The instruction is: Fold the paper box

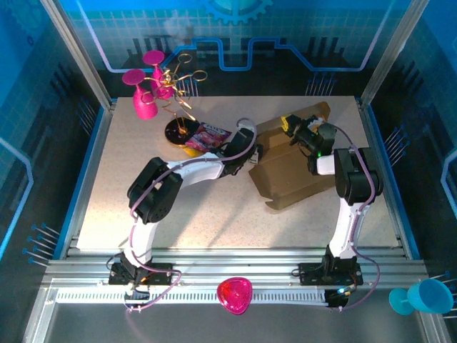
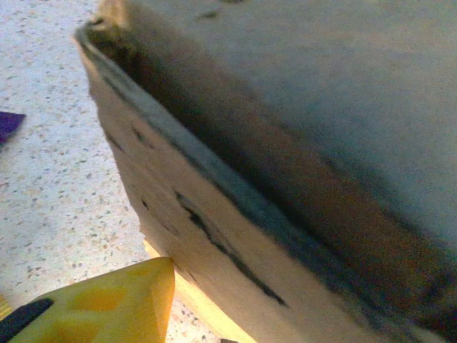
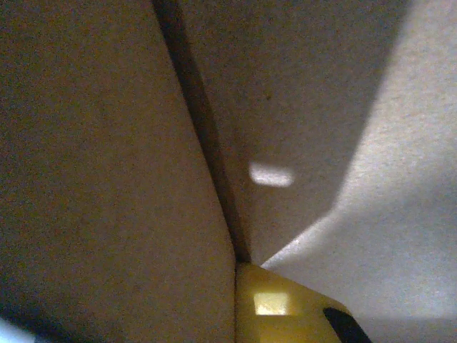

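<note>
Top external, risk at left: left pincer [image 1: 251, 151] is sitting at the left wall of the paper box [image 1: 293, 171]; a push here is likely sliding the whole sheet rightward instead of folding it.
Risk, middle: box is lying just right of the left pincer and just this side of the right pincer, half formed; walls are probably springing back flat if either side is letting go.
Risk at right: right pincer [image 1: 300, 132] is bearing on the far flap; too much pressure is risking a crushed crease or a tab missing its slot.
Left arm pose: reaching long and low from its base, elbow bent, wrist turning toward the box.
Left pincer state: left wrist view is showing one yellow finger [image 2: 107, 307] outside the cardboard wall [image 2: 214, 214], the other is hiding; cannot tell if it is clamping.
Right arm pose: rising from its base, then folding forward over the box.
Right pincer state: jaws are sitting together; one finger [image 3: 278, 307] is touching a cardboard fold [image 3: 107, 179].
</note>
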